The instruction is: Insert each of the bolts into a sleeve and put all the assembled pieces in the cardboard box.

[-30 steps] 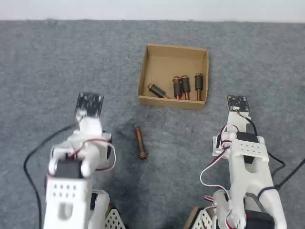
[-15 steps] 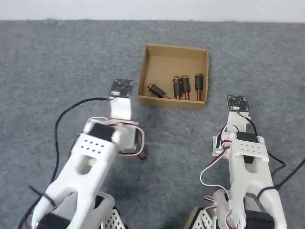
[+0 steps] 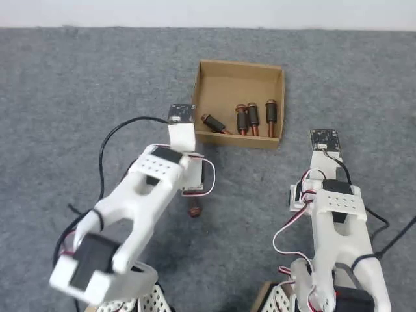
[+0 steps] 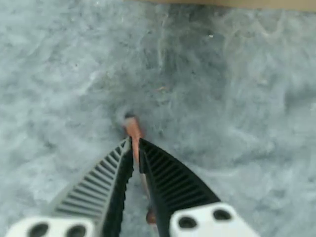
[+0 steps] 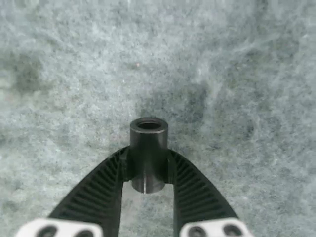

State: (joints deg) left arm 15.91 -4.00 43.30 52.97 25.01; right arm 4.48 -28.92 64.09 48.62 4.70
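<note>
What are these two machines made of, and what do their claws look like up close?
The left arm and right arm are blocky white plastic shells with rows of small holes. Thin red and white wires loop along them, and a black cable trails from the left one. The left gripper and right gripper have black ribbed fingers on white mounts.

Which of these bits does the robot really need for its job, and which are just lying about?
Belong to the job:
- bolt, under the left gripper fingers
- sleeve, held by the right gripper
- cardboard box
- four finished pieces inside it

Just there:
- grey carpet under everything
- black cable of an arm
</note>
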